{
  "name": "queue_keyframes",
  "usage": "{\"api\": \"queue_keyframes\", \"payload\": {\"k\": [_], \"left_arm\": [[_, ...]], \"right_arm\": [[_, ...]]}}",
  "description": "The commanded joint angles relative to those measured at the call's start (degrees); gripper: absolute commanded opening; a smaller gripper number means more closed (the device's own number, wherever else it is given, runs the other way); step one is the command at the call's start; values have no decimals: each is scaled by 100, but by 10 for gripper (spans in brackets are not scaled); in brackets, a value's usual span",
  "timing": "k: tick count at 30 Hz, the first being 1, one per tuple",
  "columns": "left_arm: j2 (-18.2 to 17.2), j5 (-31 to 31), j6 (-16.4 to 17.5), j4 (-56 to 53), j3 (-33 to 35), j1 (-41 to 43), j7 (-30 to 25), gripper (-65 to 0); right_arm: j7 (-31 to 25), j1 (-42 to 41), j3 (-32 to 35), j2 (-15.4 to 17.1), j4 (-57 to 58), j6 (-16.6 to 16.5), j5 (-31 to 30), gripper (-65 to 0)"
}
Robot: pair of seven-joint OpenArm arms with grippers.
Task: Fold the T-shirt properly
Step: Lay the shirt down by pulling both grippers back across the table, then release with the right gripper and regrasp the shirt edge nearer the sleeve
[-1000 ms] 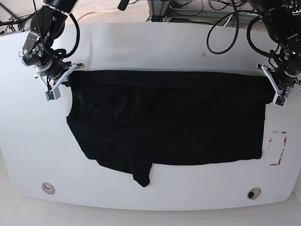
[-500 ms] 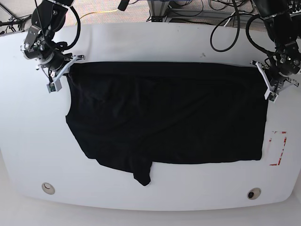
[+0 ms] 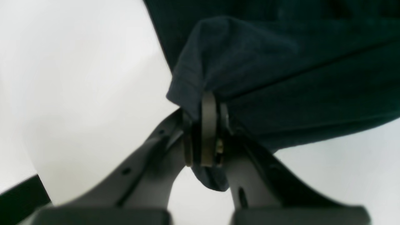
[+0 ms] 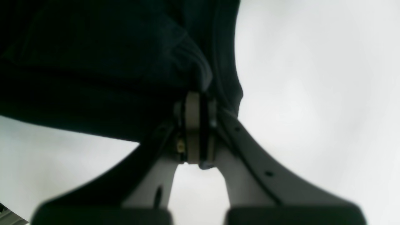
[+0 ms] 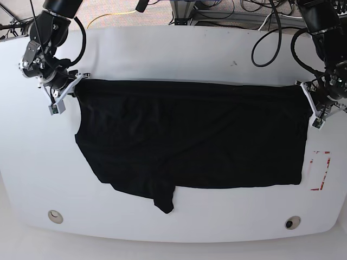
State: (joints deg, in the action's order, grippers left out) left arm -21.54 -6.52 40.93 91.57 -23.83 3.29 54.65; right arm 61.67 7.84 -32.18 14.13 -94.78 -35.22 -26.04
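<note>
A white table [image 5: 173, 49] with rounded corners carries the black T-shirt [image 5: 190, 141], spread wide across its middle, one sleeve trailing toward the near edge. The left gripper [image 3: 204, 125] is pinched tight on a bunched far corner of the fabric at the scene's right. The right gripper [image 4: 197, 125] is clamped the same way on the far corner at the scene's left.
</note>
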Motion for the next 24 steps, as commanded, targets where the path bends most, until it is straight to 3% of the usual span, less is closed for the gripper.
{"api": "queue_keyframes", "payload": {"k": [1, 4, 7, 9, 13, 15, 17, 22, 24], "left_arm": [[-303, 121, -93, 78, 216, -114, 7, -578], [-312, 112, -93, 131, 366, -87, 7, -454], [-321, 112, -93, 78, 366, -131, 16, -276], [-321, 85, -93, 78, 366, -140, 16, -215], [-321, 68, -93, 69, 357, -456, 16, -206], [-321, 24, -93, 96, 348, -571, 16, -206], [-321, -117, -93, 140, 304, -571, 25, -210], [-321, -688, -93, 140, 129, -571, 236, -210], [-312, -759, -93, 140, 199, -571, 324, -210]], "right_arm": [[-70, -146, -47, 139, -73, 37, 305, -650], [-70, -181, -39, 86, -73, 1, 657, -650], [-88, -190, -39, 86, -73, -16, 798, -650], [-88, -260, -47, 86, -73, -16, 798, -650], [-88, -287, -65, 95, -109, -16, 780, -650], [-79, -287, -65, 103, -144, -16, 780, -614], [-61, -278, -74, 112, -311, -16, 780, -545], [97, -234, -91, 86, -847, -7, 780, -246], [97, -137, -109, 86, -1005, -7, 780, -154]]}}
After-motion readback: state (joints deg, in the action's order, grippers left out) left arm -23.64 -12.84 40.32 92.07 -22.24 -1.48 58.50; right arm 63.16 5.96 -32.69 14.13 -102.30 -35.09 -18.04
